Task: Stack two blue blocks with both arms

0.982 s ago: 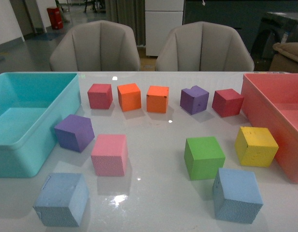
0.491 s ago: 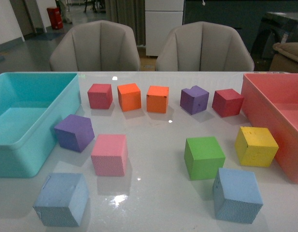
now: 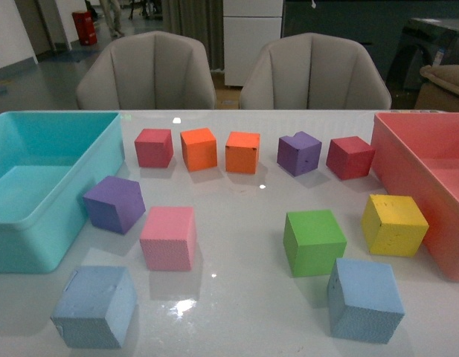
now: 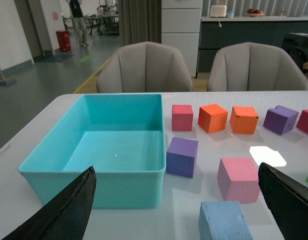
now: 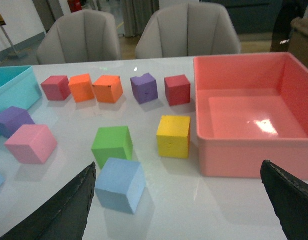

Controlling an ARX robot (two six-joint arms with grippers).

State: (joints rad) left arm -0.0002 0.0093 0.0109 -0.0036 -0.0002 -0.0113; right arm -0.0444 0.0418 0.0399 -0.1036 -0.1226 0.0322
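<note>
Two pale blue blocks rest on the white table near its front edge: one at the front left [image 3: 95, 306], one at the front right [image 3: 364, 300]. The left blue block [image 4: 223, 222] lies just ahead of my open left gripper [image 4: 178, 212], between its black fingertips [image 4: 69, 210]. Just inside one fingertip [image 5: 64, 210] of my open right gripper [image 5: 181, 207] sits the right blue block [image 5: 120, 184]. Neither gripper holds anything. No arm shows in the front view.
A turquoise bin [image 3: 36, 223] stands at the left, a pink bin [image 3: 408, 171] at the right. Red, orange and purple cubes line the back; purple [image 3: 114, 203], pink [image 3: 168, 237], green [image 3: 314, 242] and yellow [image 3: 393, 224] cubes sit mid-table. Two chairs stand behind.
</note>
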